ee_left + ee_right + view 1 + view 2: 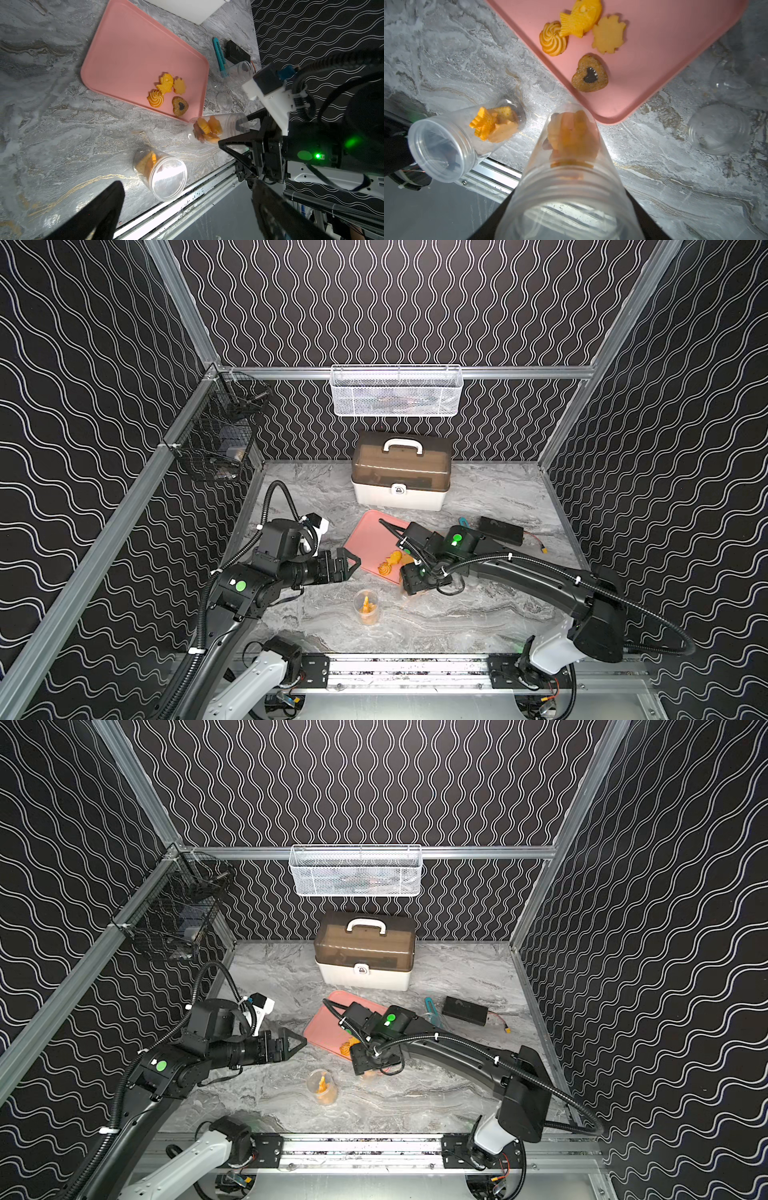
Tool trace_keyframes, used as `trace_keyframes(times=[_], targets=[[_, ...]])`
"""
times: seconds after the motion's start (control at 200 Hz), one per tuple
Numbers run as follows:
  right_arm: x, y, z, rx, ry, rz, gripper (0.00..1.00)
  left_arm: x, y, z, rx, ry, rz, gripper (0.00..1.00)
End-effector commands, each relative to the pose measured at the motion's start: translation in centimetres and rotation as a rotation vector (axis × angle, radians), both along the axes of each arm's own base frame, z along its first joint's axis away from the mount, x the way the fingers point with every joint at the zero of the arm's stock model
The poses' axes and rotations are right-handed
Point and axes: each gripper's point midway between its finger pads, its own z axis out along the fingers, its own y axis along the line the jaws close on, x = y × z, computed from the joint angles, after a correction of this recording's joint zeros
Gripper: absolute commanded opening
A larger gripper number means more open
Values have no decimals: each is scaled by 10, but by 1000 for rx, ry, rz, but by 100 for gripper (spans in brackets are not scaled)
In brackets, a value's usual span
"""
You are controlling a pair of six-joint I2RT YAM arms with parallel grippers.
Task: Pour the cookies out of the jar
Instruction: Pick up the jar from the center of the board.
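Free jar (366, 608) is nearest the rail, upright on the table (478, 614), clear lid on. Cookies (148, 164) sit in its base; several, can't count. It stands between the arms, about equally near both.

Next back, the right gripper (236, 135) is clamped across the mouth end of the held jar (571, 158). Key relation: the jar's long axis runs straight out from the gripper. The mouth is at the wrist end and the base points down and away, so its cookies sit at the closed end. The base is just beside the near corner of the tray (128, 41), not over it. Can't tell if the base touches the table. Judgement: the pour needs the wrist to roll the mouth down and carry it over the tray, which lies just beyond the base. The right arm is the nearer one to that corner.

Left gripper (351, 566) is spread wide and empty. It hangs above the table left of the tray, pointing at it, apart from both jars.

Four cookies lie on the tray at its near end. Swirl (553, 39), fish (580, 18) and flower (609, 34) are clustered and touching; heart (589, 75) is just apart.

Past the tray's right edge: one clear lid (223, 100), an empty jar (242, 69) that looks to lie on its side, a teal tool (219, 55) and a black box (236, 52). Far back: case (401, 472), white basket (397, 391), black basket (220, 435).

Counts: three jars (two loaded, one empty), two lids seen, one tray, four loose cookies.
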Motion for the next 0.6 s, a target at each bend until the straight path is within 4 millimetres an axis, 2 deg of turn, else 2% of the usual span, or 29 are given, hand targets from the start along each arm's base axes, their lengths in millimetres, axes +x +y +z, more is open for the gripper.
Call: trace_keyframes(times=[0.0, 0.35, 0.595], targets=[[6, -3, 10, 88, 12, -32, 69, 1, -2, 5, -17, -10, -1, 99], [29, -22, 37, 362, 43, -165, 70, 16, -35, 26, -283, 29, -16, 99], [43, -31, 56, 490, 9, -236, 70, 33, -54, 30, -507, 101, 23, 99]])
